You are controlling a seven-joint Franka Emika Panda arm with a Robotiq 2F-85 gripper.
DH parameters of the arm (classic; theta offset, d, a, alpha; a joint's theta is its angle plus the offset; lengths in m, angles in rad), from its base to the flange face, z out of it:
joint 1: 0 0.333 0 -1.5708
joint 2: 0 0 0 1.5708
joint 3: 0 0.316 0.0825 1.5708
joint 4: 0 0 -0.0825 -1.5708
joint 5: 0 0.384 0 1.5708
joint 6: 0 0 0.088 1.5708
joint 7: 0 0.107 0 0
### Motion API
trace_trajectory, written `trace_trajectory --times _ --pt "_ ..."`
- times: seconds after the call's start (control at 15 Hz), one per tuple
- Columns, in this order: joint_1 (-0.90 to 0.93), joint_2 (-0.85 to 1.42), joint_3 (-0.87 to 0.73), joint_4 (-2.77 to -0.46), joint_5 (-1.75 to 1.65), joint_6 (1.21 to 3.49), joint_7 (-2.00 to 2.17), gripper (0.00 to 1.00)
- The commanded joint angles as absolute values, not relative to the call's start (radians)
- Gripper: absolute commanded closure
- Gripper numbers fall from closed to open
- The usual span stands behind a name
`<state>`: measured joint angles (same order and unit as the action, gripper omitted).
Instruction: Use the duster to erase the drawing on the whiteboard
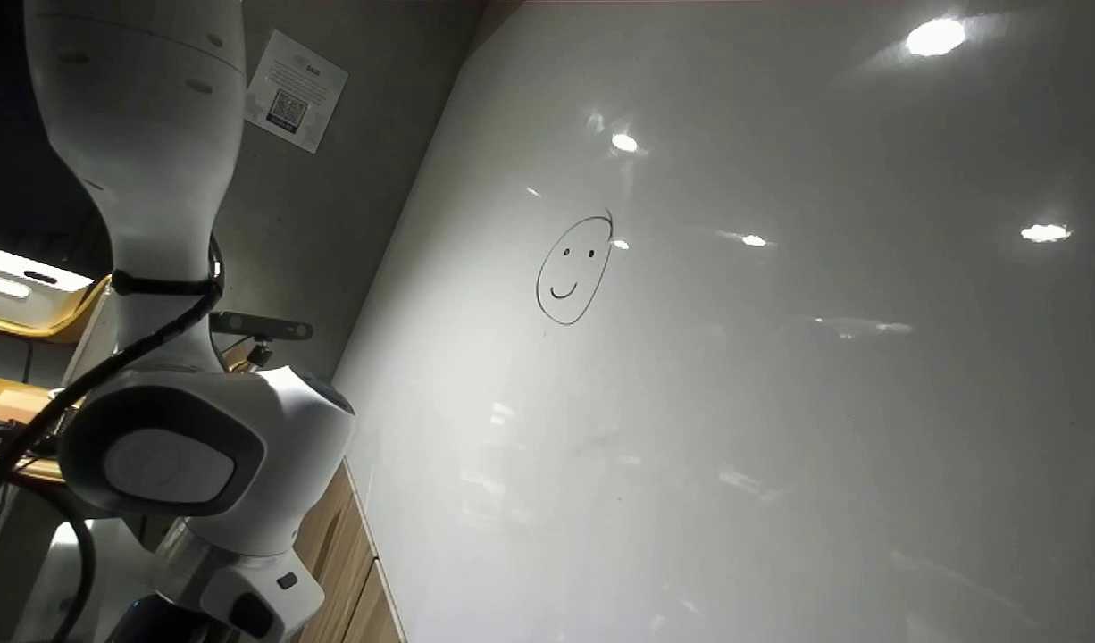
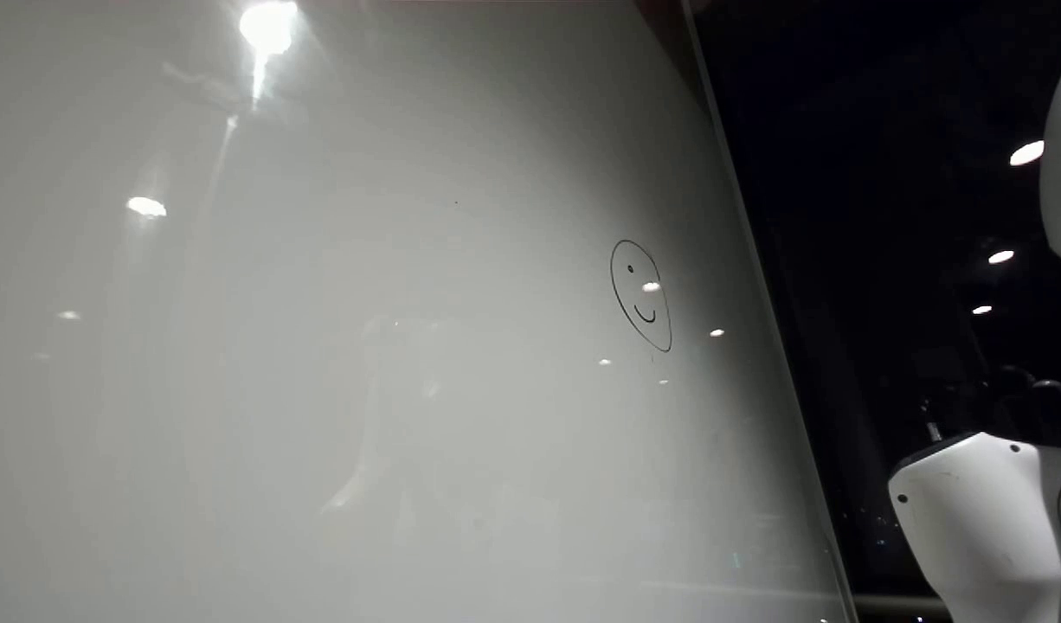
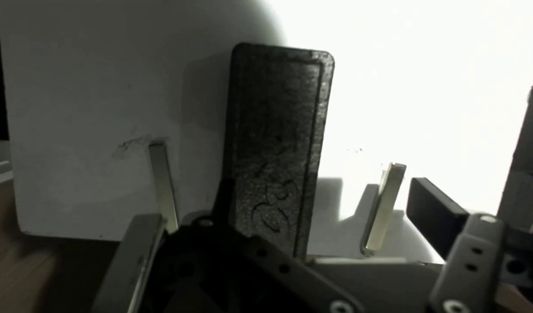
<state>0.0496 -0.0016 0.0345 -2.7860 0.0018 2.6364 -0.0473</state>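
Tool (image 3: pixel 324 188) spread; duster (image 3: pixel 275 130) nearby on white surface (image 3: pixel 97 100). Drawing (image 1: pixel 574 270) on whiteboard (image 1: pixel 690 393), right of arm (image 1: pixel 154 308) in an exterior view.

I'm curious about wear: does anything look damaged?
Yes: in the wrist view, left of the dark rectangular duster, the flat white panel has a rough, scuffed-looking patch, odd on a mostly smooth surface.

Bright glare spots (image 1: pixel 935 37) on the whiteboard (image 1: pixel 735 402) — wrist view shadowy at left, blown-out white at upper right
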Motion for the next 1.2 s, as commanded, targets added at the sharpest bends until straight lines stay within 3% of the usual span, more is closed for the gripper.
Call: trace_trajectory --times 0.0,0.67,1.13 --pt "0.040 0.004 0.030 -2.782 -0.073 2.697 -0.042 0.00" --pt "-0.014 0.067 -0.047 -2.779 -0.370 2.816 0.061 0.00" --pt "0.045 0.036 0.046 -2.777 -0.121 2.746 0.025 0.00"
